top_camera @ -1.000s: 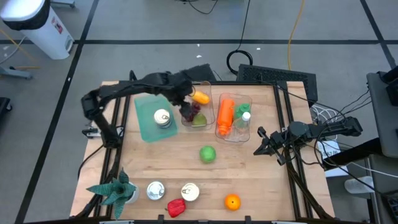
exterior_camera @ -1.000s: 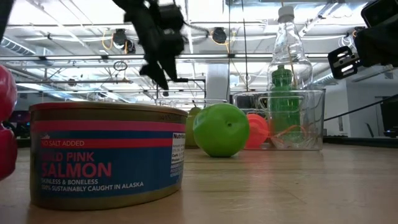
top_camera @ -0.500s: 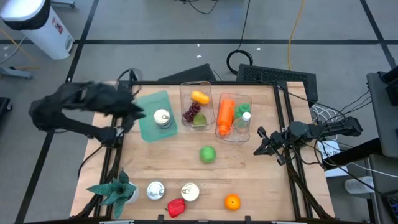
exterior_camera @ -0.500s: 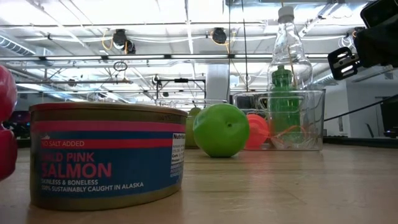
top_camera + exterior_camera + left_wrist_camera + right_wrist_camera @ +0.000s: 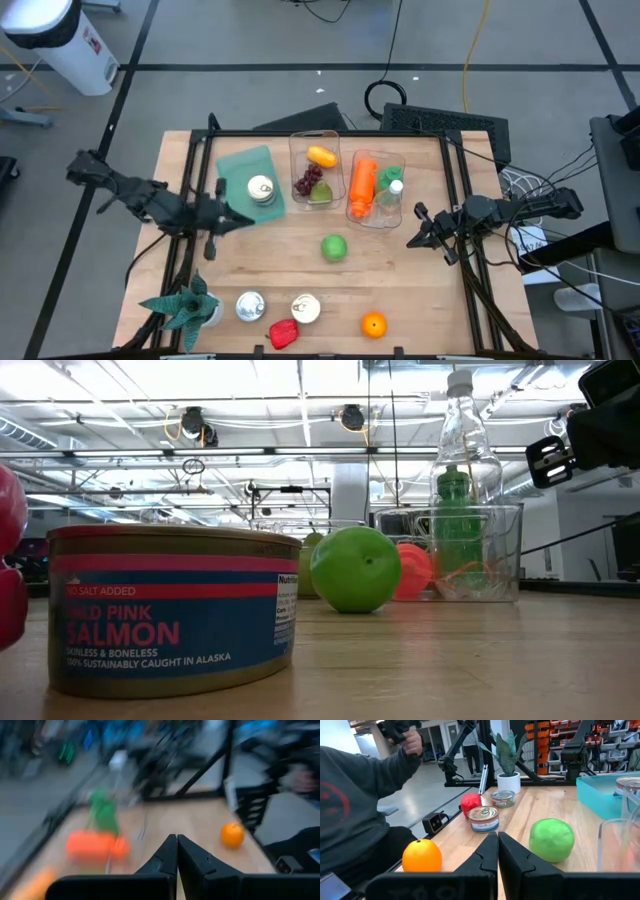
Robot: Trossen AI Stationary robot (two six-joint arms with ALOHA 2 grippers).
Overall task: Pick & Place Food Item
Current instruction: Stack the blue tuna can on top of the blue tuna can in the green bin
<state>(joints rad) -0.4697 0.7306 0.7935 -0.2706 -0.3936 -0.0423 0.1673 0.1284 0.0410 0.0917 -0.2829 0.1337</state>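
Hanging over the table's left part, the left gripper (image 5: pixel 240 219) has its fingers pressed together with nothing between them, as the left wrist view shows. It sits just beside the near corner of the teal tray (image 5: pixel 236 172), which carries a tin (image 5: pixel 261 190). Ahead of the fingertips lies a stretch of bare wood (image 5: pixel 290 240) before the green apple (image 5: pixel 334 247), the nearest loose food item. Farther off from this gripper, toward the table's back edge, stand two clear bins: one (image 5: pixel 316 168) holds a yellow piece, grapes and a green fruit; the other (image 5: pixel 377 188) holds an orange bottle, a green bottle and a clear one.

The right gripper (image 5: pixel 413 240) waits at the table's right edge, fingers shut and empty. In its wrist view the apple and an orange (image 5: pixel 422 855) lie ahead of it, well apart.

Along the near edge, away from both grippers, sit a potted plant (image 5: pixel 186 304), two cans (image 5: pixel 250 305), a red pepper (image 5: pixel 283 333) and the orange. The left wrist view is blurred, so objects there are only roughly recognisable. A seated person's sleeve (image 5: pixel 355 795) shows beyond the table.
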